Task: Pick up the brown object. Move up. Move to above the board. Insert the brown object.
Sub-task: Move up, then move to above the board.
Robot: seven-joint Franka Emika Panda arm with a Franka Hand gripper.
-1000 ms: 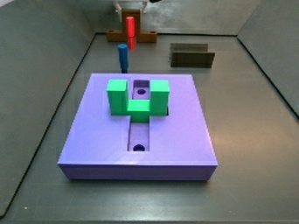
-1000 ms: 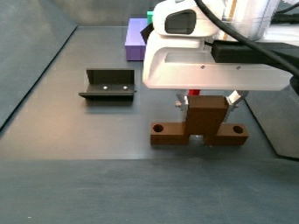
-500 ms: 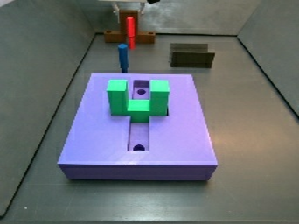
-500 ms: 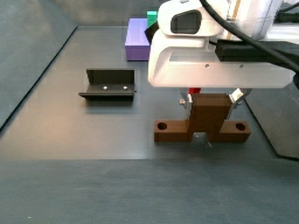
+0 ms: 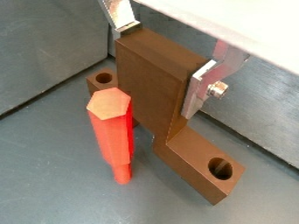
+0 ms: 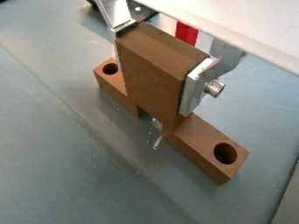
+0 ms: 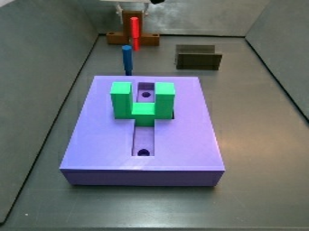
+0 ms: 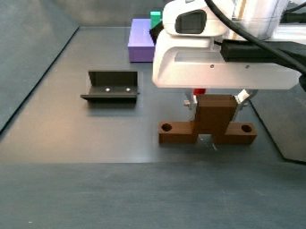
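Brown is the piece at the centre of both wrist views: the brown object (image 6: 163,92) lies as a long bar on the grey floor (image 8: 72,179), with a round hole near each end and an upright block rising from its middle. The gripper (image 6: 163,52) sits over that block, its silver fingers (image 6: 201,87) pressed flat against two opposite faces, so the claw is closed on the brown object. In a side view the same grip shows from the front, the gripper (image 8: 217,95) under the white wrist housing and the bar (image 8: 208,132) resting on the floor below it. A red peg (image 5: 112,131) stands upright just beside the bar, close to the block. Well apart from all this, the board (image 7: 143,131) lies flat on the floor, a lavender slab with a centre slot and round holes, bearing a green U-shaped block (image 7: 143,99). Beyond the board a blue peg (image 7: 126,59) stands upright, and a dark olive block (image 7: 198,58) sits near the back wall.
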